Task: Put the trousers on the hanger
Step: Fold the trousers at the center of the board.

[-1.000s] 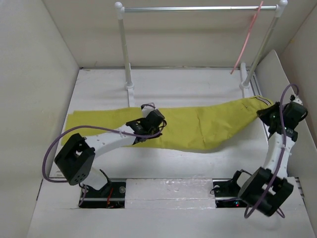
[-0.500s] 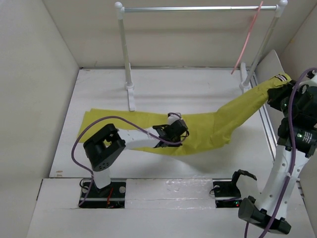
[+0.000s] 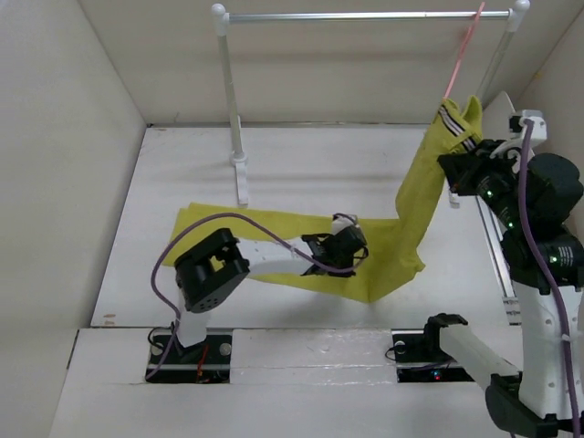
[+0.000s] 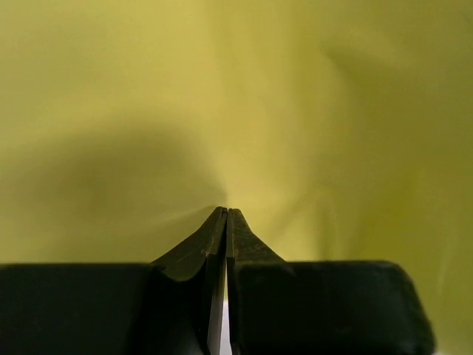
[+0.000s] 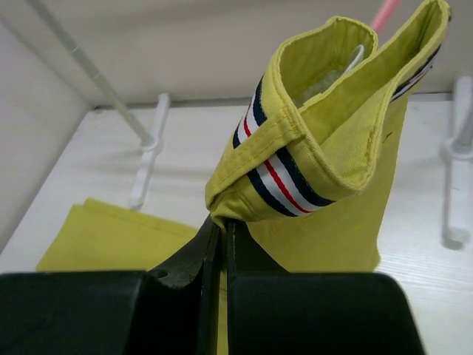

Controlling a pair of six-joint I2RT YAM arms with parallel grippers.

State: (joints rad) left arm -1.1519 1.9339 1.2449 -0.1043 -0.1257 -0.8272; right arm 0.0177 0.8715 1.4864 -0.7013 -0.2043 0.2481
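The mustard yellow-green trousers [image 3: 274, 233] lie with their legs across the table and rise steeply at the right. Their striped waistband [image 3: 449, 117] is held up just below the pink hanger [image 3: 461, 55], which hangs from the rail's right end. My right gripper [image 3: 453, 171] is shut on the waistband's edge; in the right wrist view its tips [image 5: 222, 220] pinch the fold under the stripes [image 5: 284, 177], with the hanger [image 5: 386, 13] showing behind. My left gripper [image 3: 359, 247] is low at the middle of the trousers, shut on the cloth [image 4: 295, 111], which creases away from its tips [image 4: 226, 211].
A rack of white posts [image 3: 231, 100] carrying a metal rail [image 3: 365, 15] stands at the back. Cream walls close in the left, back and right. A white board [image 3: 504, 108] leans at the right wall, behind my raised right arm [image 3: 547, 237].
My right gripper has lifted the waistband from the table up toward the hanger. My left gripper has moved right with the cloth, and the legs have slid right across the table.
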